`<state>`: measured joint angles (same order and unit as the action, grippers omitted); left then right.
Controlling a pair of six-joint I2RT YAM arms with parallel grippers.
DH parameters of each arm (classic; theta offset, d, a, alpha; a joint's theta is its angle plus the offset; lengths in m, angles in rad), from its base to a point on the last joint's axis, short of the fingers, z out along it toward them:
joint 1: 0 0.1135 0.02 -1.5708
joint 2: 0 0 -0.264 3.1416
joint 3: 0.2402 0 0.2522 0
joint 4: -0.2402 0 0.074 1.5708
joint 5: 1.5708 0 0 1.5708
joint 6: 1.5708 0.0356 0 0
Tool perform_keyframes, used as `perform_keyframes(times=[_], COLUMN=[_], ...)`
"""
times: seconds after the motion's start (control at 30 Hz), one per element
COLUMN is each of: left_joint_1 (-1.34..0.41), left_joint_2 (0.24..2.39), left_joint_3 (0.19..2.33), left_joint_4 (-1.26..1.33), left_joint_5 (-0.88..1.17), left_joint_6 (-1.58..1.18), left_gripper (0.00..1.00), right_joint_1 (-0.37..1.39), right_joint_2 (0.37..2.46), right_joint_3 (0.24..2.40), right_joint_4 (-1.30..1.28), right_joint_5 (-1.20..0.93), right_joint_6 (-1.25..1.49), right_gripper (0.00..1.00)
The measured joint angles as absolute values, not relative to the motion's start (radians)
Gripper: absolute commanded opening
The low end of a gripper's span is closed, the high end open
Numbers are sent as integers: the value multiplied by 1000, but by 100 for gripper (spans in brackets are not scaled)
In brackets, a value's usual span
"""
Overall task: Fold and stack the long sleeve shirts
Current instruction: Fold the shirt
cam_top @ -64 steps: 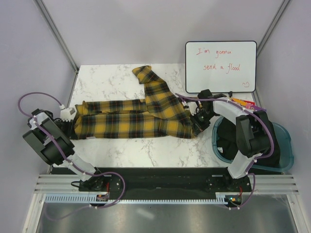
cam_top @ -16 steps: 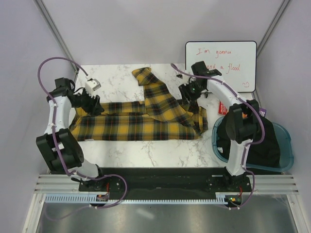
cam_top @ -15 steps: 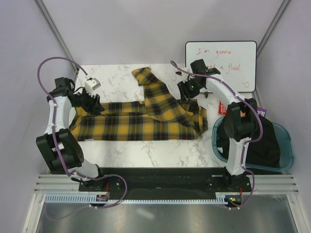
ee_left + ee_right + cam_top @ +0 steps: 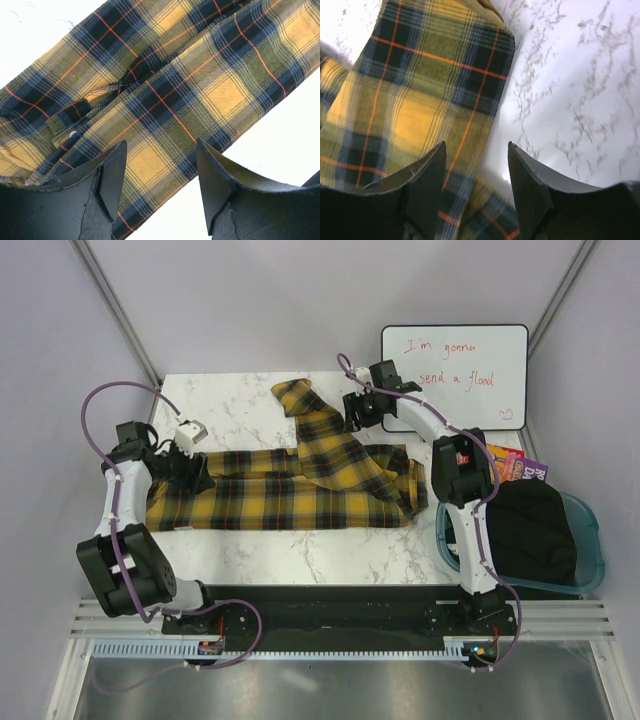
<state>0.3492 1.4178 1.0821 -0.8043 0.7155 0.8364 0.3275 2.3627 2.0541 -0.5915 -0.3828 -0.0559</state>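
The long sleeve shirt (image 4: pixel 280 490), yellow-and-black plaid with thin red lines, lies folded into a long band across the marble table (image 4: pixel 230 405). One sleeve (image 4: pixel 300 400) runs up toward the back. My left gripper (image 4: pixel 195 466) hovers open over the band's left end. In the left wrist view its jaws (image 4: pixel 160 180) straddle the cloth's edge (image 4: pixel 165 85) with nothing between them. My right gripper (image 4: pixel 356 410) stands open beside the sleeve's right edge. In the right wrist view the gripper (image 4: pixel 476 185) has plaid (image 4: pixel 420 100) under one finger and bare marble under the other.
A whiteboard (image 4: pixel 455 375) with red writing leans at the back right. A teal bin (image 4: pixel 590 550) holding dark cloth (image 4: pixel 530 530) sits at the right edge, with colourful packets (image 4: pixel 515 462) behind it. Metal frame posts flank the table.
My right gripper has moved left and back from the shirt's right end to the sleeve and opened wider. My left gripper has moved up, right and back and opened wider.
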Motion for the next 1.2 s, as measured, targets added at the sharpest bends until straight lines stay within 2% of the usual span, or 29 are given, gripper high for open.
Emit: perform_keyframes(times=[0.23, 0.3, 0.33, 0.37, 0.43, 0.47, 0.5, 0.83, 0.9, 0.93, 1.03, 1.2], left_joint_1=[349, 349, 349, 349, 349, 349, 349, 349, 349, 349, 349, 349], left_joint_2=[1372, 1372, 1372, 1374, 1379, 1382, 1385, 1420, 1423, 1424, 1427, 1475], left_joint_3=[1057, 1057, 1057, 1057, 1057, 1057, 1057, 1087, 1093, 1097, 1111, 1178], left_joint_4=[-799, -797, -797, -797, -797, -796, -797, -798, -799, -799, -805, -809], left_joint_5=[706, 706, 706, 706, 706, 706, 706, 706, 706, 706, 708, 739], left_joint_6=[837, 837, 837, 837, 837, 837, 837, 836, 836, 836, 828, 783], left_gripper=[65, 65, 65, 65, 65, 65, 65, 65, 66, 67, 69, 71], right_joint_1=[358, 365, 369, 374, 384, 389, 393, 430, 433, 434, 434, 423], right_joint_2=[2474, 2485, 2488, 2492, 2507, 2517, 2524, 2630, 2631, 2631, 2605, 2508], right_joint_3=[2122, 2129, 2132, 2133, 2150, 2163, 2172, 2326, 2327, 2326, 2276, 2129], right_joint_4=[-552, -535, -525, -519, -507, -502, -498, -444, -436, -435, -406, -325], right_joint_5=[-330, -312, -300, -288, -268, -262, -252, -184, -177, -177, -183, -231], right_joint_6=[-49, -56, -60, -66, -78, -80, -86, -104, -110, -113, -126, -94], right_gripper=[57, 50, 44, 30, 17, 4, 0, 0, 13, 34, 53, 79])
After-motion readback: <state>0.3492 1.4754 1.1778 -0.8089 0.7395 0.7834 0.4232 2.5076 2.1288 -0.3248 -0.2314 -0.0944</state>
